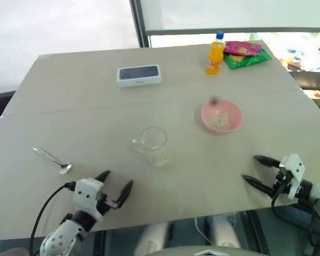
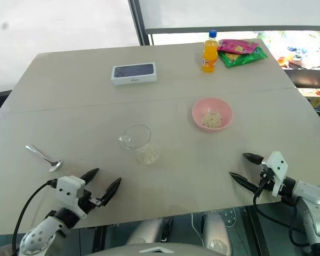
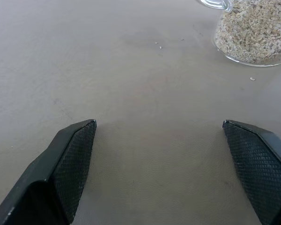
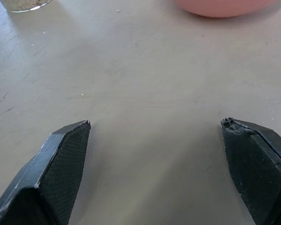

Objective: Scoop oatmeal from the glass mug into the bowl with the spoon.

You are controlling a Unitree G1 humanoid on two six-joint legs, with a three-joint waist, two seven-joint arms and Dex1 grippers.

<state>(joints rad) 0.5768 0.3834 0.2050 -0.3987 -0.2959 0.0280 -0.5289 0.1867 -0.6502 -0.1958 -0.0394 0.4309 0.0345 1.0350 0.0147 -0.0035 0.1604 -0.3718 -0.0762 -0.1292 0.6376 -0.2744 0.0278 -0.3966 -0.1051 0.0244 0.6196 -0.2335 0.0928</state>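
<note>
Some oatmeal (image 2: 212,118) is in the pink bowl (image 2: 225,113); more sits in the glass mug (image 2: 137,142). The spoon (image 2: 41,156) lies untouched, left claw (image 2: 100,183) and right claw (image 2: 244,167) both released.

left arm low at near-left, left gripper (image 1: 116,181) fingers spread wide, empty, pointing forward | right arm low at near-right, right gripper (image 1: 254,170) fingers spread wide, empty, pointing inward-left | both hover apart
</note>
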